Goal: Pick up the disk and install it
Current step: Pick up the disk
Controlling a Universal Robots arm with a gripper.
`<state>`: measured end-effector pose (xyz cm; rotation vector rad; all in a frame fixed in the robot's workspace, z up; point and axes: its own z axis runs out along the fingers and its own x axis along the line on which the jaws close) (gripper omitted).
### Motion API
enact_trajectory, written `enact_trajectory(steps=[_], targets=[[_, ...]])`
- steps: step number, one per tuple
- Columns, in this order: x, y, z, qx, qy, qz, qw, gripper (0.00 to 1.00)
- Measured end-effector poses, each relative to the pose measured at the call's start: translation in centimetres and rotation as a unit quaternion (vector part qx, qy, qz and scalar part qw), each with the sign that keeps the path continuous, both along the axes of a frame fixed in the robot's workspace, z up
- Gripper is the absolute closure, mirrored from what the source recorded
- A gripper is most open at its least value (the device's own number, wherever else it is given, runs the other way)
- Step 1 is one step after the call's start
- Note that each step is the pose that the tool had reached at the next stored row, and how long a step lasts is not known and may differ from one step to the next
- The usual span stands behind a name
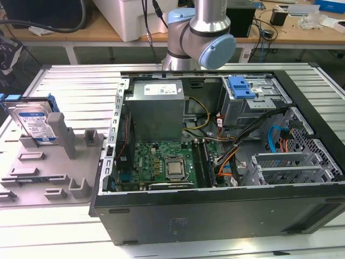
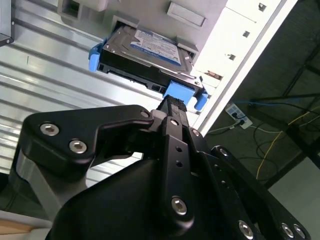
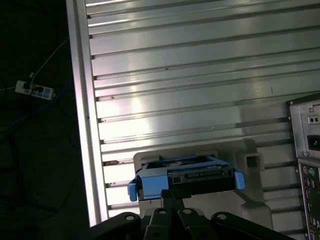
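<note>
At the exterior view's left, well apart from the open computer case (image 1: 215, 221): the disk (image 1: 33, 121), upright in a grey holder (image 1: 64, 156) on the slotted metal table (image 1: 70, 75), label toward the camera, blue carrier (image 1: 52, 101) edging it. Also from that view: the case's inside, with motherboard (image 1: 156, 162) and a drive cage (image 1: 253, 105) topped by 1 blue latch (image 1: 241, 86), and the arm (image 1: 199, 27) beyond the case. Seen past the gripper (image 2: 173, 104) in both wrist views: the same disk, seated in its holder. Shows its label face at a slant and 2 blue carrier ends in the second wrist view, the gripper's end drawn across the nearer blue tab, touching or not impossible to tell. Turns its connector edge (image 3: 192, 176) toward the first wrist view, with the case's rear panel (image 3: 306, 150) near the holder. Jaws: closed.
</note>
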<state>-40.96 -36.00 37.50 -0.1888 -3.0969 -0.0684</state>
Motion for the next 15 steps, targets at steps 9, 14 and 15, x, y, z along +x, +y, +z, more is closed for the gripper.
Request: enact_trajectory(steps=[9, 14, 15], targets=[[0.01, 0.18, -0.03, -0.0003, 0.0034, 0.089, 0.996, 0.89], [0.01, 0.35, -0.07, -0.0004, 0.0034, 0.136, 0.9907, 0.89], [0.01, 0.43, -0.08, -0.0005, 0.0034, 0.148, 0.989, 0.76]])
